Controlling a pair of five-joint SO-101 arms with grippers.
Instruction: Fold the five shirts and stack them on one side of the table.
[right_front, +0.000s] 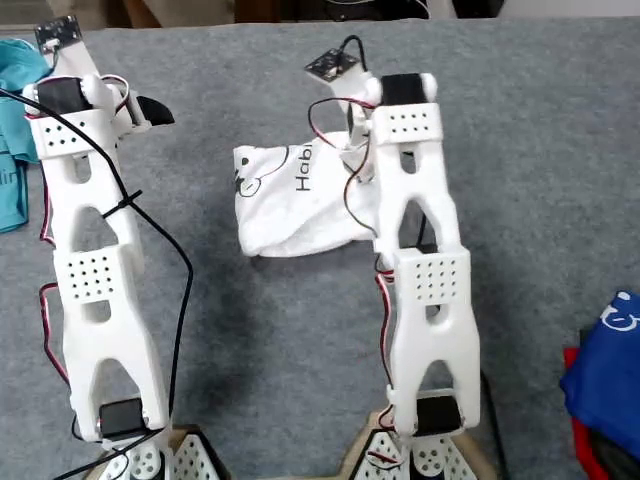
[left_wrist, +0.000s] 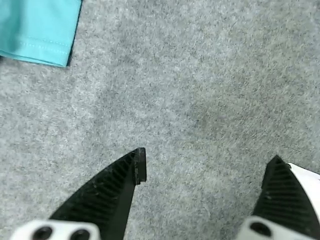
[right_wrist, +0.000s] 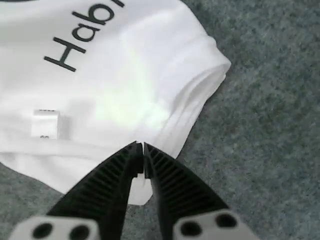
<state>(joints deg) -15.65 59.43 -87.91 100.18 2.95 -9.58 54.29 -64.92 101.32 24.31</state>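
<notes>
- Right hand (right_wrist: 140, 146): fingers pressed together, tips meeting at the folded edge of the white shirt (right_wrist: 125, 75). I cannot tell whether any cloth is nipped between them.
- Left hand (left_wrist: 207, 157): spread wide and holding nothing, over bare table (right_front: 250, 350) well apart from the white shirt.
- White shirt: lies partly folded and bunched, mid-table between the two arms, with one sleeve rolled over at the edge by the right hand.
- Teal shirt (left_wrist: 40, 30): flat at the table edge, farther from the white shirt than the left hand is.
- Blue cloth (right_front: 610, 360) over red cloth (right_front: 585, 440): well apart from the white shirt on the right arm's side, near the arm bases.
- Step, as judged: folding the white shirt, which is not yet stacked. The next move likely calls for a sure hold on that edge, then a fold across its body.
- Writing: dark lettering (right_wrist: 80, 35) on the white shirt, cut off by folds, and a small sewn label (right_wrist: 46, 122) too small to read.
</notes>
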